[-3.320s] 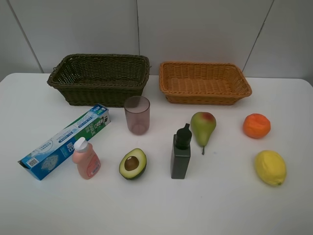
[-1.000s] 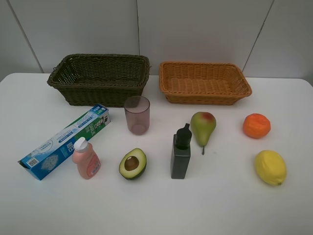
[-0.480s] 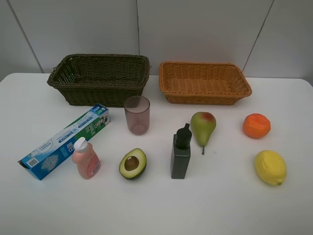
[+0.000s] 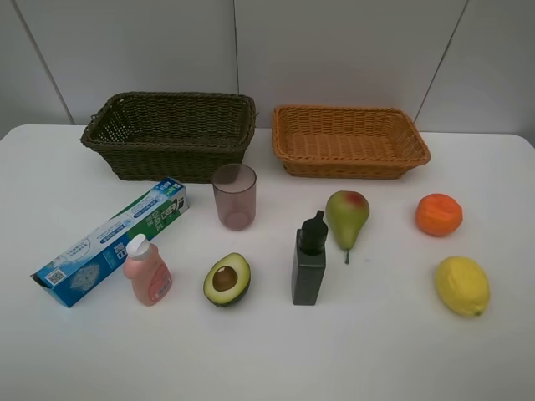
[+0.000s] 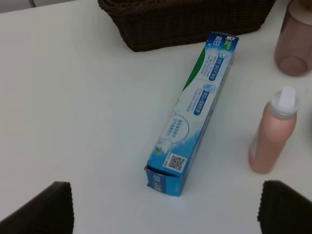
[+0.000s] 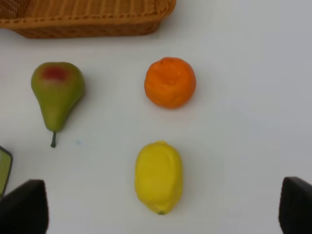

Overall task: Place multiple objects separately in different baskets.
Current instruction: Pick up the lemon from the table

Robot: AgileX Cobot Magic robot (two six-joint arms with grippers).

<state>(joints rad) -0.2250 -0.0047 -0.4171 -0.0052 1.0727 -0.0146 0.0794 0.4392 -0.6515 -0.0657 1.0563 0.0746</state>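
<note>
Two baskets stand at the back of the white table: a dark olive-brown basket (image 4: 170, 134) on the left and an orange-tan basket (image 4: 349, 140) on the right. Both look empty. In front lie the toothpaste box (image 4: 113, 240), pink pump bottle (image 4: 147, 271), pinkish cup (image 4: 234, 195), halved avocado (image 4: 226, 279), dark square bottle (image 4: 308, 259), pear (image 4: 347, 216), orange (image 4: 438, 214) and lemon (image 4: 461, 285). My left gripper (image 5: 165, 214) hangs open above the toothpaste box (image 5: 195, 114) and pump bottle (image 5: 273, 131). My right gripper (image 6: 161, 222) is open above the lemon (image 6: 158, 176), near the orange (image 6: 170, 82) and pear (image 6: 56, 92).
Grey wall panels rise behind the baskets. The table's front strip (image 4: 267, 359) is bare white surface. Neither arm shows in the exterior high view.
</note>
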